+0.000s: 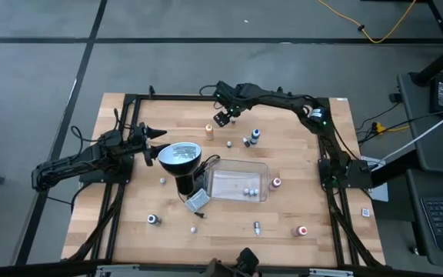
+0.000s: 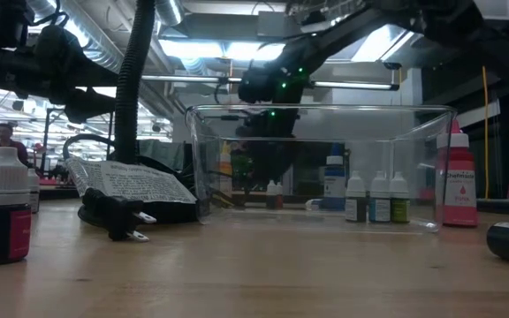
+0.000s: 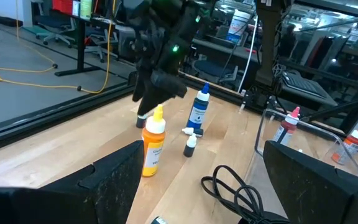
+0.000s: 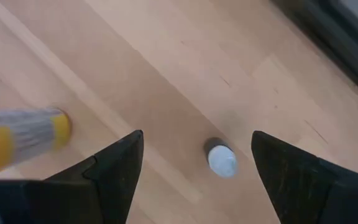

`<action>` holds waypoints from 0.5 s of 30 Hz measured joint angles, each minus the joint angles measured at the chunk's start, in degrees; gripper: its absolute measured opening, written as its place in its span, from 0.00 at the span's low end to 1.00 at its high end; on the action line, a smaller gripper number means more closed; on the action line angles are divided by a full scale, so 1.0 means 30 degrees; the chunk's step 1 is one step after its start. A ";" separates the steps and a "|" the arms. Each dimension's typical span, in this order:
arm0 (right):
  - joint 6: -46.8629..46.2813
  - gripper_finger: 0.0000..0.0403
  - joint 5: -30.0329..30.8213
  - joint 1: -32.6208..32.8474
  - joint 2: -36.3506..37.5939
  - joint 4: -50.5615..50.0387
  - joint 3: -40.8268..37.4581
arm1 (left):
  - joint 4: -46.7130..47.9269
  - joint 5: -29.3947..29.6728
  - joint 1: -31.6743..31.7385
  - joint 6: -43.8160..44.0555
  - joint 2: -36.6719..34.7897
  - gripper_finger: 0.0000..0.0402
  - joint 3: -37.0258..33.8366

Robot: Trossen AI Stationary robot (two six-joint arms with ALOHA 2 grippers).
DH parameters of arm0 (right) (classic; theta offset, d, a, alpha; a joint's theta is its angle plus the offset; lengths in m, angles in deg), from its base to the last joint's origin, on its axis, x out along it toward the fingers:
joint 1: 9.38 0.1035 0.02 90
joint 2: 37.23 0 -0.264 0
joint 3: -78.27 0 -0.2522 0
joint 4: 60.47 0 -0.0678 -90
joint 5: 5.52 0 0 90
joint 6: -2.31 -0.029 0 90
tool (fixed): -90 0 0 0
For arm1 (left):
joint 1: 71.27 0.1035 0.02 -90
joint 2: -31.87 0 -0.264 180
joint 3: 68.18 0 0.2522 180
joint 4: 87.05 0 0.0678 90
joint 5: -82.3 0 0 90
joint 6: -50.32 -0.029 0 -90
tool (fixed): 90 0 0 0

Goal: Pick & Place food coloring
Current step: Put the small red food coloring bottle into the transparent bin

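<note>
Food coloring bottles are scattered on the wooden table. My right gripper (image 1: 221,119) hangs open at the far side, pointing steeply down. In the right wrist view a tiny white-capped bottle (image 4: 221,158) stands upright on the table between and below the open fingers (image 4: 197,134), untouched. An orange bottle (image 1: 209,131) with a yellow cap (image 3: 154,142) stands just beside it. A blue bottle (image 1: 255,136) and a tiny one (image 1: 246,141) stand to the right, and another tiny one lies by the blue bottle. My left gripper (image 1: 158,134) waits open at the table's left.
A clear tray (image 1: 261,165) in the middle holds a few small bottles (image 2: 378,196). A black lamp (image 1: 179,158) with its cord and plug (image 2: 117,221) sits left of it. Red bottles (image 1: 277,183) (image 1: 301,231), a dark bottle (image 1: 154,219) and tiny ones (image 1: 257,227) stand nearer.
</note>
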 joint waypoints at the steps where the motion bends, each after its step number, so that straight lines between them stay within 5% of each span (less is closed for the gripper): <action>1: 0.0081 0.74 0.0010 -0.0006 -0.0127 -0.0125 0.0021 | 0.0000 0.0000 0.0003 0.0004 0.0000 0.80 -0.0005; 15: 0.0688 0.74 -0.0055 -0.0337 -0.0795 -0.1213 0.0050 | 0.0000 0.0000 0.0000 -0.0001 0.0000 0.80 -0.0005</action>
